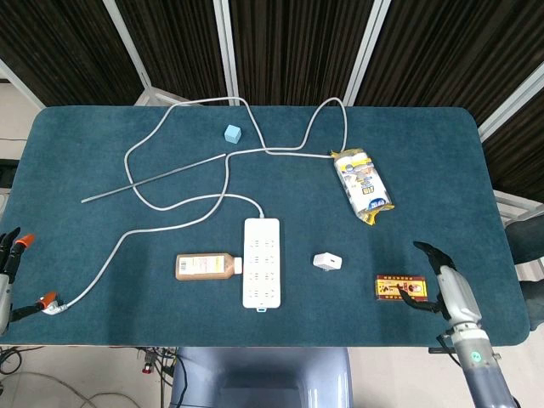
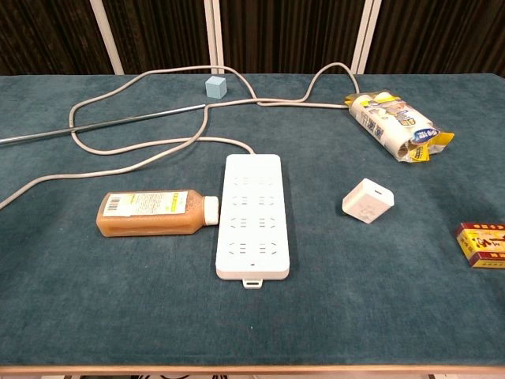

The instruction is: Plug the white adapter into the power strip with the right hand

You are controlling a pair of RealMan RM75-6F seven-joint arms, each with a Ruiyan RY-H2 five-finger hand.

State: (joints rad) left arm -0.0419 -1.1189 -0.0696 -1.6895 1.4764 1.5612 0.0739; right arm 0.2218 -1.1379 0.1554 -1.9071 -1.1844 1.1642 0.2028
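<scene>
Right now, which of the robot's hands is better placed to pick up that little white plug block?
The right hand. It is over the table's right part near the red box, on the white adapter's side. The left hand sits over the far left edge.

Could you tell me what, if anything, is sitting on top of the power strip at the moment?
Nothing sits on the power strip; every socket row shows empty. The white adapter lies on the cloth to its right, apart from it. What lies beneath the strip is hidden by its body.
</scene>
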